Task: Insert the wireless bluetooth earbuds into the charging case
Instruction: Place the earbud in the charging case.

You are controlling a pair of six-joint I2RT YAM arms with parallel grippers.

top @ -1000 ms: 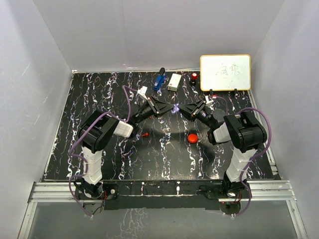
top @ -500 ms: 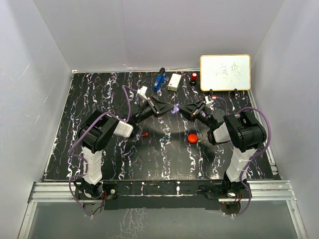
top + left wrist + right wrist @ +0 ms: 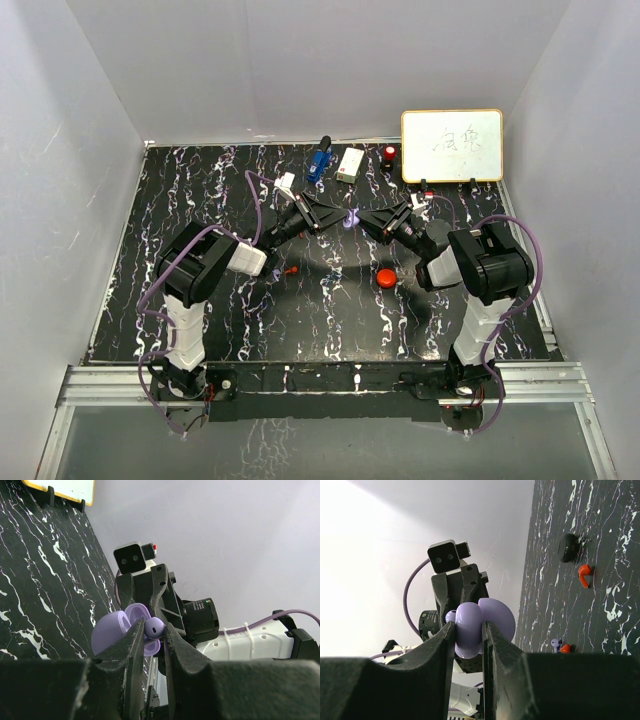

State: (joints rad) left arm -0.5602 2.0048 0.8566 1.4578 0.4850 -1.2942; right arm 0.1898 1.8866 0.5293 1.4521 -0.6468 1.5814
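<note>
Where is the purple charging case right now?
In the top view, the purple charging case is gripped by the right tool over mid-table, facing the left tool and its purple earbud.

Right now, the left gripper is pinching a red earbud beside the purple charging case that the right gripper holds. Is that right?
Not quite. The earbud in the left gripper is purple, not red; the left wrist view shows it. The rest holds: the right gripper holds the purple charging case beside it.
</note>
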